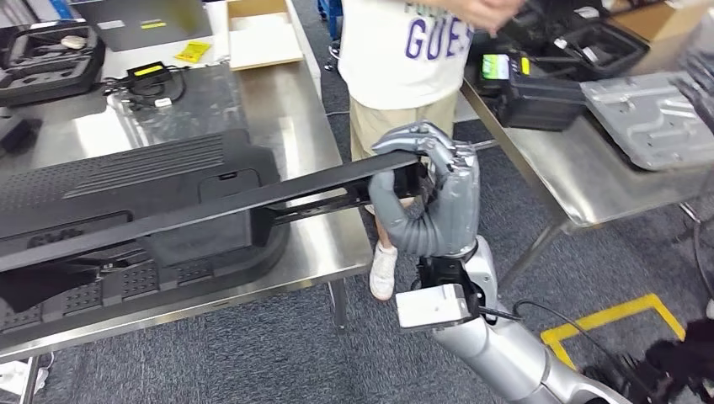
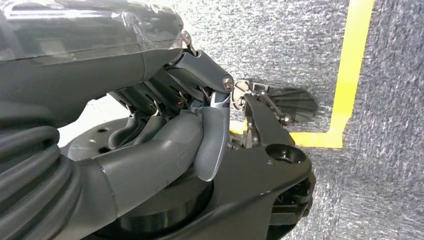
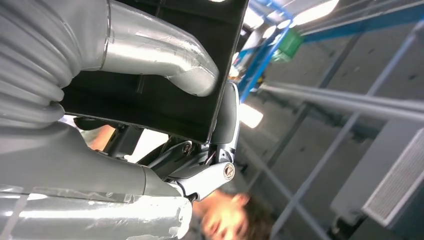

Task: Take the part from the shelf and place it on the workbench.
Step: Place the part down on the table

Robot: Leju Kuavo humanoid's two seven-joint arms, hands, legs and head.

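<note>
A long black plastic part (image 1: 210, 206) hangs edge-on, slanting low over the steel workbench (image 1: 295, 109). My right hand (image 1: 434, 198) grips its right end just past the bench's right edge. In the right wrist view the black part (image 3: 165, 95) sits clamped between the thumb (image 3: 165, 55) and the fingers. Under it, a larger black ribbed panel (image 1: 126, 177) lies flat on the bench. In the left wrist view my left hand (image 2: 165, 145) hangs over the carpet, fingers curled in, holding nothing.
A person in a white T-shirt (image 1: 404, 50) stands close behind the held part, between the benches. A second steel table (image 1: 589, 185) at right carries a grey metal plate (image 1: 652, 118). A cardboard box (image 1: 261, 38) and a charger (image 1: 151, 76) lie at the workbench's back. Yellow tape (image 1: 615, 320) marks the floor.
</note>
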